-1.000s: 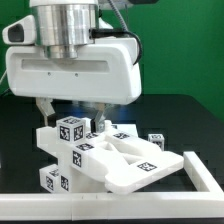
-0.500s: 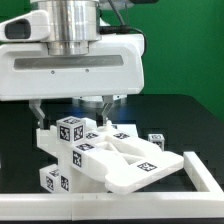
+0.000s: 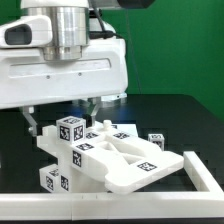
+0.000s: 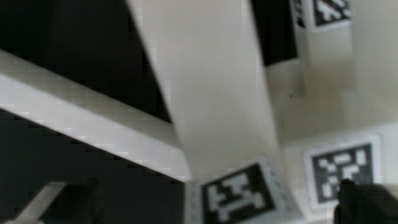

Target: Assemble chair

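The chair (image 3: 105, 158) is a cluster of matte white tagged slabs and bars joined together in the middle of the black table. A tagged block (image 3: 70, 130) stands at its top on the exterior view's left. My gripper (image 3: 62, 116) hangs just above that end, jaws open and empty, with one finger on each side of the top block. In the wrist view a white bar with a tag (image 4: 237, 192) runs between my two dark fingertips (image 4: 365, 195), and my gripper (image 4: 210, 200) is not touching it.
A small tagged white cube (image 3: 156, 140) lies apart behind the chair on the exterior view's right. A long thin white untagged rail (image 3: 110, 213) runs along the table's front and turns up the right side. A green wall stands behind.
My gripper has moved to the exterior view's left above the chair, staying open. The chair pieces have not moved.
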`<state>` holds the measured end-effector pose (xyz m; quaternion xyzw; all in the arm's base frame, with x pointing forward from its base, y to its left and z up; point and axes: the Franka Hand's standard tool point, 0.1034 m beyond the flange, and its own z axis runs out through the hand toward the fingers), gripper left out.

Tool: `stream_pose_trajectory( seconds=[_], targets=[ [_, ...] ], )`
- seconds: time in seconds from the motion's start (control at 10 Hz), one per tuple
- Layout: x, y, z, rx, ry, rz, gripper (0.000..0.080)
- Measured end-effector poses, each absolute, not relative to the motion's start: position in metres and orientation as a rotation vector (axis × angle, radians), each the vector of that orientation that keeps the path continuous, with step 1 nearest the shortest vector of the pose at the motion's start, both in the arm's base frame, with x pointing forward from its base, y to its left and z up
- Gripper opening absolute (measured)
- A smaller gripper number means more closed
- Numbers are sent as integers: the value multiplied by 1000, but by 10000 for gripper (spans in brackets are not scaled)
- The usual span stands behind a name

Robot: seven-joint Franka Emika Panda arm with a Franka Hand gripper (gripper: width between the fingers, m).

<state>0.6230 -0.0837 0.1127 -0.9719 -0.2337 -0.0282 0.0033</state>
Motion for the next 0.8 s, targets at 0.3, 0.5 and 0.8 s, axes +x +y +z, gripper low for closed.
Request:
stream_pose_trajectory(
  seconds=[0.3, 0.5, 0.8],
  targets=[
    [623, -85, 113, -3072, -628, -83, 448],
    [622, -85, 112, -3112, -346, -81, 272],
    [622, -85, 112, -3126, -21, -78, 27]
  ],
)
